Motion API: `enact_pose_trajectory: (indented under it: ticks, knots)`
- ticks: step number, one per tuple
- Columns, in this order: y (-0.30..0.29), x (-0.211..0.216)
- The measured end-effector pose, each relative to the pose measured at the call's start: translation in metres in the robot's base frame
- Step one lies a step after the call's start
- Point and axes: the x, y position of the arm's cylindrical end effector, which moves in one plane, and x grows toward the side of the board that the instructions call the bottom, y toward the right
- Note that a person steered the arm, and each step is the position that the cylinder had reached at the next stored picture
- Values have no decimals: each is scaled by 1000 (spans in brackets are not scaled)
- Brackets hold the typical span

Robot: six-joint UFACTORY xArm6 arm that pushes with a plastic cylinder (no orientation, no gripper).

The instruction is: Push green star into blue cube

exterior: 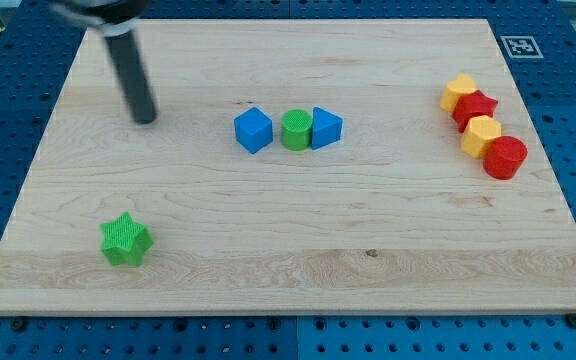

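The green star point(126, 240) lies near the view's bottom left of the wooden board point(288, 290). The blue cube point(253, 130) sits near the board's middle, at the left end of a short row, just short of a green cylinder point(296, 130). My tip point(145, 119) stands at the view's upper left, well above the green star and to the left of the blue cube, touching neither.
A blue triangular block point(326, 128) touches the green cylinder's right side. At the view's right, a diagonal line holds a yellow block point(458, 92), a red star point(475, 107), another yellow block point(482, 136) and a red cylinder point(505, 157).
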Motion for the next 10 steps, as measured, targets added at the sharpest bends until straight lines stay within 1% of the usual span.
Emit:
enact_pose_trajectory:
  ticks: [1, 2, 3, 4, 5, 7, 8, 9, 10]
  knots:
    - [-46, 59]
    - [-72, 129]
    - [-72, 189]
    - [-37, 207]
    - [6, 199]
    - [38, 106]
    - [33, 127]
    - [28, 176]
    - [47, 186]
